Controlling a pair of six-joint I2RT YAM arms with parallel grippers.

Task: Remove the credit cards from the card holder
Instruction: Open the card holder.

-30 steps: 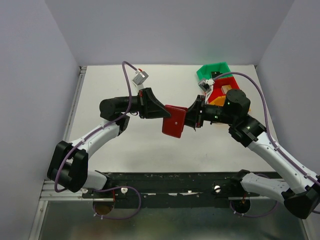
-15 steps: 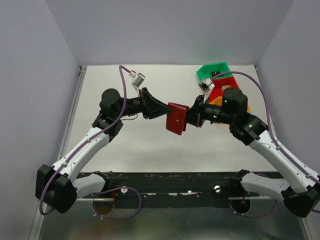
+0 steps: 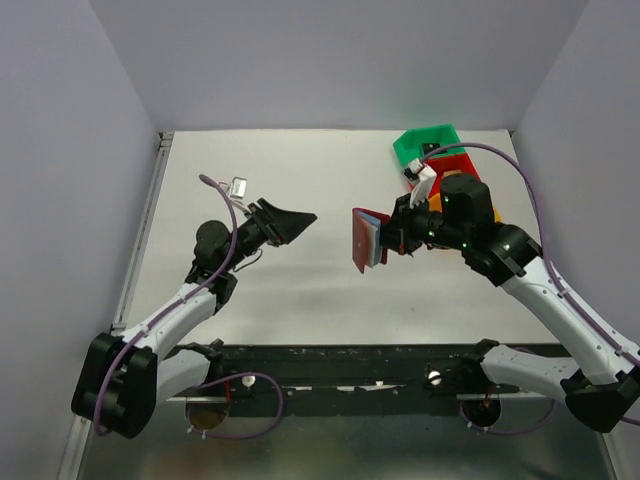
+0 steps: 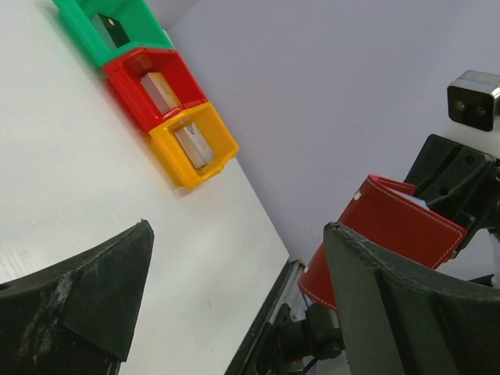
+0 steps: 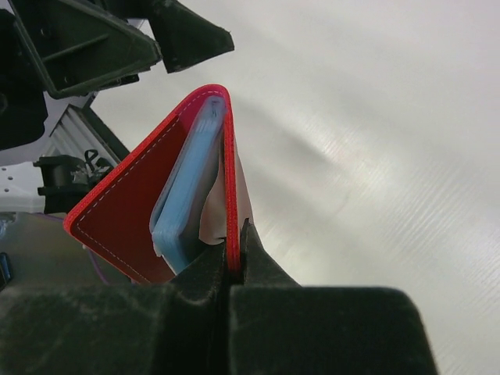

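Overhead, the right claw (image 3: 393,236) gripped the card holder (image 3: 367,240) on edge over the counter (image 3: 300,290), while the left claw (image 3: 303,217) stood wide and empty, apart from it. From the left wrist, the card holder showed beyond the spread fingers (image 4: 391,312). From the right wrist, one red flap was pinched, blue lining (image 5: 183,195) exposed.

**L arm free, R arm gripping; grippers face each other.**
L gripper (image 3: 300,219): jaws wide apart, nothing between them. It points right toward the R gripper (image 3: 392,238), w/ a clear gap between the two. L forearm rises from a bent elbow. R gripper: jaws pinched tight on one flap edge of the card holder (image 3: 362,240), pointing left. R arm reaches in from the right, elbow bent.
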